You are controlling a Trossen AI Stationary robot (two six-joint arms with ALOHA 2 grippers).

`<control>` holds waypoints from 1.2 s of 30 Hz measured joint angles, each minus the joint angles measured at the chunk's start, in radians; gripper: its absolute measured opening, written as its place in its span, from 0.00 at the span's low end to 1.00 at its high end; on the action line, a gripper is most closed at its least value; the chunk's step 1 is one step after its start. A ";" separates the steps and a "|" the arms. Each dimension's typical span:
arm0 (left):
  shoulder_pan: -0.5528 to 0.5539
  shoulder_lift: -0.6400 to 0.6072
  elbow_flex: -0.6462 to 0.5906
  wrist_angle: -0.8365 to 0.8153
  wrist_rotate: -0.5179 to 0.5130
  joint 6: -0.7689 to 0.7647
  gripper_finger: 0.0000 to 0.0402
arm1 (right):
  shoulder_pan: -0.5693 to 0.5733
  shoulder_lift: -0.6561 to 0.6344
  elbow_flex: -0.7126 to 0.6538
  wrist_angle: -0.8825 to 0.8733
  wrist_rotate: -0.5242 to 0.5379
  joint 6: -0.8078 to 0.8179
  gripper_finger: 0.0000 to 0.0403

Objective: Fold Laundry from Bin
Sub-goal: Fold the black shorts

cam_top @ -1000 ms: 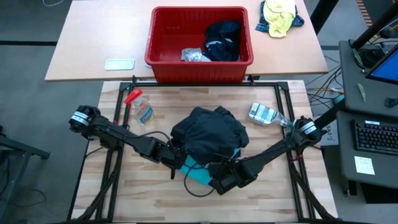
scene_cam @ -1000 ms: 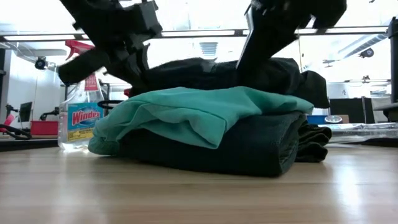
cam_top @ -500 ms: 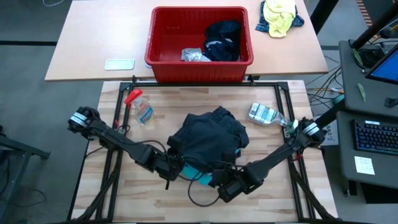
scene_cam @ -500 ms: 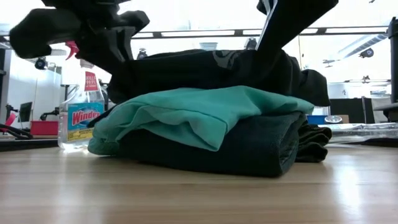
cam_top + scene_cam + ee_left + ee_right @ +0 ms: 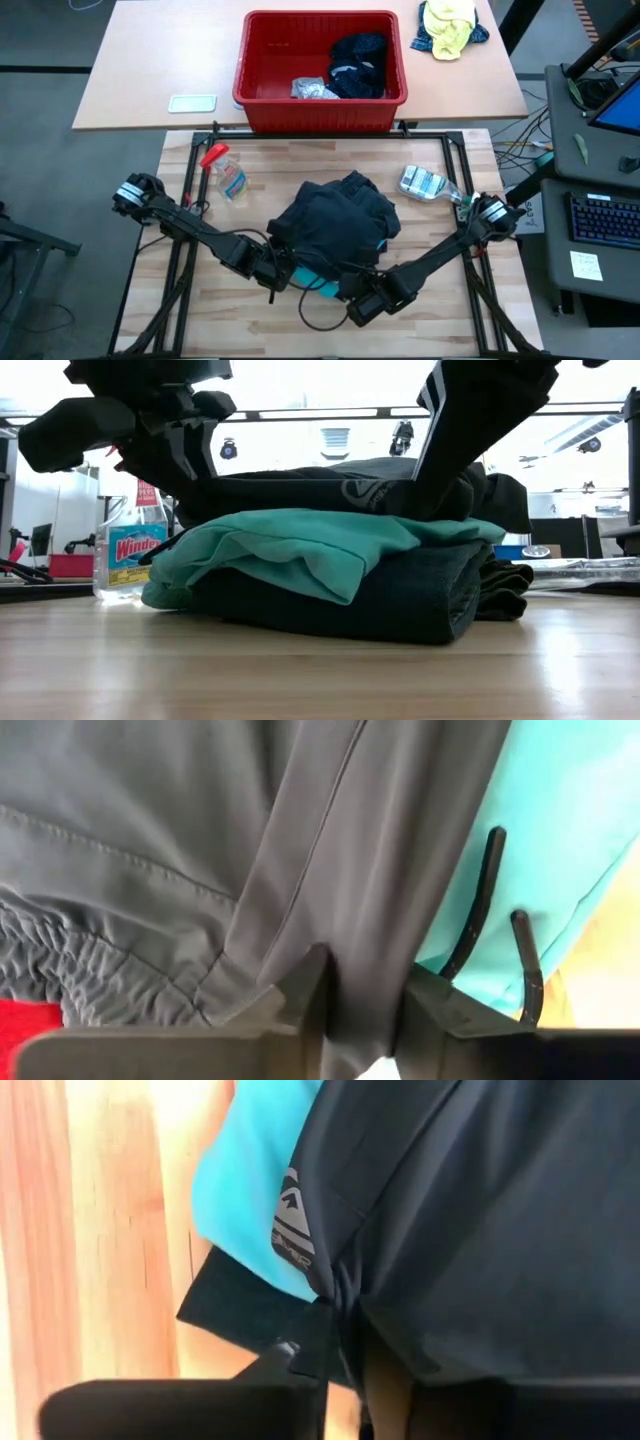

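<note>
A stack [image 5: 335, 225] of folded laundry sits mid-surface; both grippers, left [image 5: 281, 271] and right [image 5: 352, 287], pinch the dark top garment's [image 5: 330, 860] near edge. More clothes [image 5: 355, 62] wait in the bin [image 5: 262, 70].

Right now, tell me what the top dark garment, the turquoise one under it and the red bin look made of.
Dark garment: thin smooth woven fabric, probably synthetic; stitched seams, gathered elastic edge. Turquoise garment: soft matte knit, likely cotton or a blend; it drapes in loose folds. Red bin: rigid moulded plastic, slightly glossy, with a rolled rim.
</note>
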 joint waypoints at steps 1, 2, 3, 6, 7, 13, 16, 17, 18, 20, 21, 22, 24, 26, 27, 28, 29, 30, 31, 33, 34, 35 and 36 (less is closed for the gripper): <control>0.000 0.000 0.000 -0.010 -0.001 -0.010 0.21 | 0.001 -0.004 0.000 -0.007 -0.005 0.010 0.15; 0.000 0.000 0.000 -0.024 -0.001 -0.017 0.24 | 0.003 -0.007 0.000 -0.015 -0.011 0.019 0.19; -0.003 -0.001 0.000 -0.038 -0.001 -0.025 0.27 | 0.006 -0.011 0.000 -0.022 -0.021 0.027 0.22; -0.012 -0.012 0.000 -0.112 0.021 -0.044 0.36 | 0.020 -0.034 -0.001 -0.053 -0.034 0.060 0.31; -0.014 -0.018 0.000 -0.146 0.057 -0.046 0.38 | 0.024 -0.046 -0.001 -0.063 -0.038 0.070 0.34; -0.014 -0.078 0.000 -0.236 0.103 -0.047 0.45 | 0.045 -0.141 -0.012 -0.117 -0.036 0.050 0.44; -0.008 -0.121 0.000 -0.219 0.082 0.004 0.44 | 0.044 -0.198 -0.033 -0.115 0.018 -0.011 0.46; -0.004 -0.136 0.000 -0.204 0.067 0.022 0.44 | 0.040 -0.214 -0.041 -0.114 0.040 -0.034 0.46; -0.002 -0.151 0.000 -0.188 0.051 0.040 0.43 | 0.035 -0.232 -0.048 -0.113 0.064 -0.056 0.45; 0.012 -0.179 0.000 -0.145 0.026 0.091 0.42 | 0.023 -0.273 -0.073 -0.106 0.119 -0.096 0.45; 0.023 -0.193 0.000 -0.109 0.022 0.124 0.42 | 0.012 -0.295 -0.087 -0.097 0.150 -0.117 0.44; 0.035 -0.205 0.000 -0.066 0.022 0.164 0.42 | -0.001 -0.319 -0.104 -0.082 0.181 -0.138 0.43; 0.071 -0.219 -0.002 0.026 0.074 0.259 0.42 | -0.036 -0.371 -0.149 -0.048 0.227 -0.192 0.42; 0.118 -0.223 -0.004 0.139 0.236 0.355 0.41 | -0.083 -0.429 -0.214 0.044 0.238 -0.281 0.39; 0.145 -0.222 -0.007 0.188 0.328 0.394 0.40 | -0.112 -0.459 -0.255 0.116 0.239 -0.335 0.38; 0.170 -0.218 -0.009 0.228 0.410 0.424 0.40 | -0.141 -0.489 -0.301 0.205 0.238 -0.396 0.37; 0.193 -0.213 -0.009 0.257 0.464 0.441 0.39 | -0.172 -0.519 -0.349 0.306 0.229 -0.458 0.35; 0.212 -0.203 -0.011 0.273 0.489 0.445 0.37 | -0.207 -0.549 -0.405 0.428 0.200 -0.524 0.34; 0.228 -0.194 -0.012 0.279 0.493 0.445 0.36 | -0.244 -0.575 -0.461 0.554 0.144 -0.587 0.32; 0.249 -0.174 -0.016 0.279 0.484 0.444 0.32 | -0.325 -0.604 -0.576 0.805 -0.013 -0.674 0.29; 0.257 -0.163 -0.016 0.278 0.478 0.442 0.30 | -0.364 -0.608 -0.628 0.923 -0.100 -0.697 0.27; 0.263 -0.150 -0.016 0.280 0.476 0.436 0.28 | -0.403 -0.609 -0.676 1.018 -0.169 -0.706 0.25; 0.269 -0.138 -0.016 0.282 0.476 0.429 0.25 | -0.442 -0.606 -0.722 1.103 -0.225 -0.706 0.23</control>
